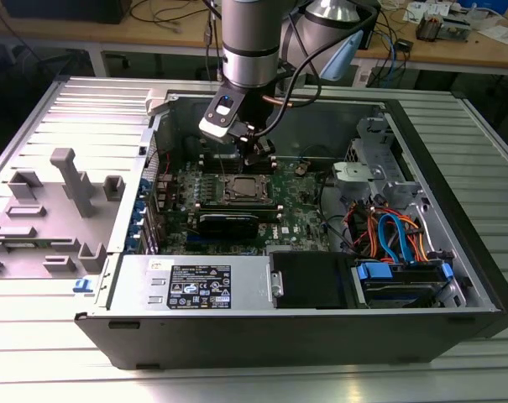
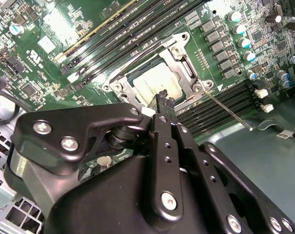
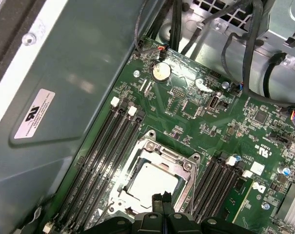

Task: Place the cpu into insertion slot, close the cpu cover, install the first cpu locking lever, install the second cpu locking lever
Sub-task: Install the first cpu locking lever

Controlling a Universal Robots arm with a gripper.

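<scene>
A: Since the cpu (image 2: 159, 84) lies flat in the slot (image 2: 140, 74), where is the gripper (image 2: 164, 99) against it?

B: Just over one edge. In both wrist views the fingertips are pressed together and overlap the rim of the chip. Whether they touch it I cannot tell. They hold nothing.

A: And the cover (image 2: 184, 61)?

B: Down around the cpu, its silver frame lying flat, with the chip showing through the cut-out. One thin lever (image 2: 228, 110) slants out from a corner of the frame across the memory slots (image 2: 235, 95).

A: What is hard to make out?

B: In the second wrist view the gripper's black body covers one side of the frame, so that side's latch is hidden. The slot's contacts lie under the chip. In the exterior view the cpu is a small grey square on the board.

A: The arm (image 1: 249, 42)?

B: It comes down nearly upright into the open case (image 1: 455, 176), which lies on its side on the table (image 1: 489, 369). The gripper points down, close above the cpu, on the far-wall side.
</scene>
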